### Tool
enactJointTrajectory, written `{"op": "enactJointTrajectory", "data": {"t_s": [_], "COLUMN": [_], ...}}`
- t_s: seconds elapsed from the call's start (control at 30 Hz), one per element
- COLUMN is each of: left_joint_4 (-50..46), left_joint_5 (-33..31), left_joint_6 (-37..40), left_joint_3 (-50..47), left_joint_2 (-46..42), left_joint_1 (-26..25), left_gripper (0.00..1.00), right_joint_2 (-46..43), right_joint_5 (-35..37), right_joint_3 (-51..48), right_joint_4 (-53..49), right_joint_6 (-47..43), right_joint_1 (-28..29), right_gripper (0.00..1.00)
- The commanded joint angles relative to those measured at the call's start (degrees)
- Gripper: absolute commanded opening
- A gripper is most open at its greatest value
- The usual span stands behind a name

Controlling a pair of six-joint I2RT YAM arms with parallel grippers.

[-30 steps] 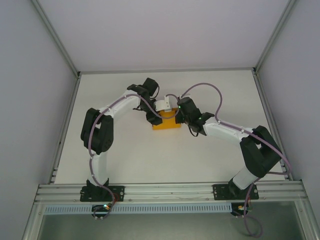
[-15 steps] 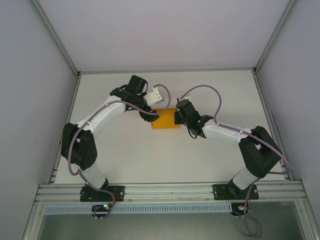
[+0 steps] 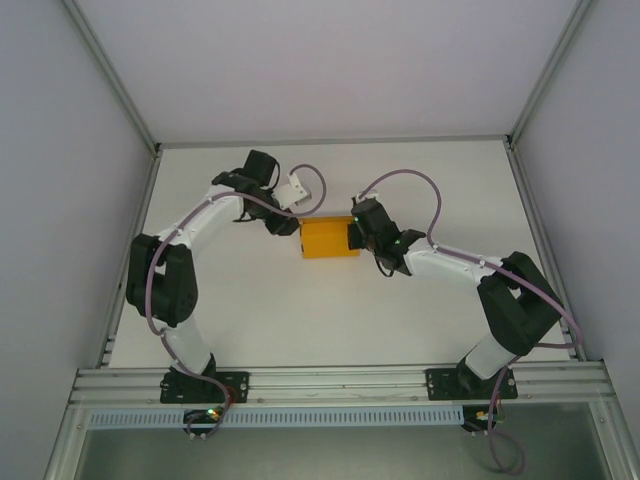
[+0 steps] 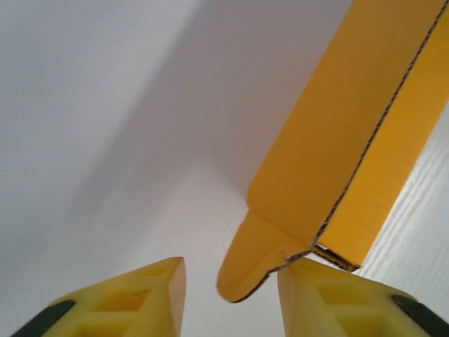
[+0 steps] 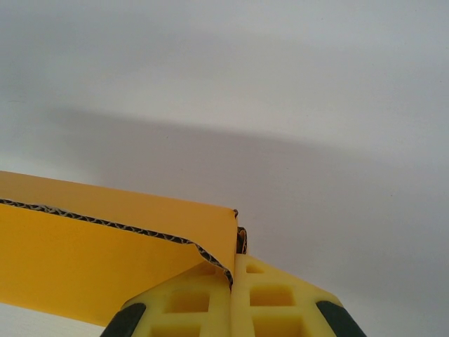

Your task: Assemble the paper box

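Your right gripper [image 5: 233, 270] pinches the paper box [image 3: 330, 240] at its right end; your left gripper [image 4: 231, 282] stands open, the box's tab [image 4: 245, 256] pointing between its jaws at bottom centre

one paper box [image 3: 330, 239], two arms [image 3: 200, 222] [image 3: 450, 265], two pincers [image 4: 231, 298] [image 5: 233, 295]

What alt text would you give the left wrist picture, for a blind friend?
An orange-yellow paper box is held above a white table, a rounded tab sticking out of its near corner. The tab points into the gap between the left arm's two yellow fingers, which stand apart at the bottom edge.
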Motion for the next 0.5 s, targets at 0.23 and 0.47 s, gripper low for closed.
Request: {"op": "enactJointTrajectory", "data": {"t_s": [0.23, 0.47], "left_joint_4": [0.0, 1.11], "left_joint_5": [0.83, -2.12], "left_joint_6": [1.82, -3.01], "left_joint_3": [1.16, 1.55], "left_joint_2": [-1.12, -1.05], "left_joint_1": [-1.48, -2.94], "left_gripper": [0.19, 0.0], "right_joint_2": [4.76, 4.21], "right_joint_5": [-6.92, -4.4], "right_joint_3": [-1.3, -1.74], "right_joint_4": [-13.17, -13.89], "right_joint_6": [-0.63, 0.07], "right_joint_1": [1.08, 1.68], "right_gripper": [0.0, 0.0]}}
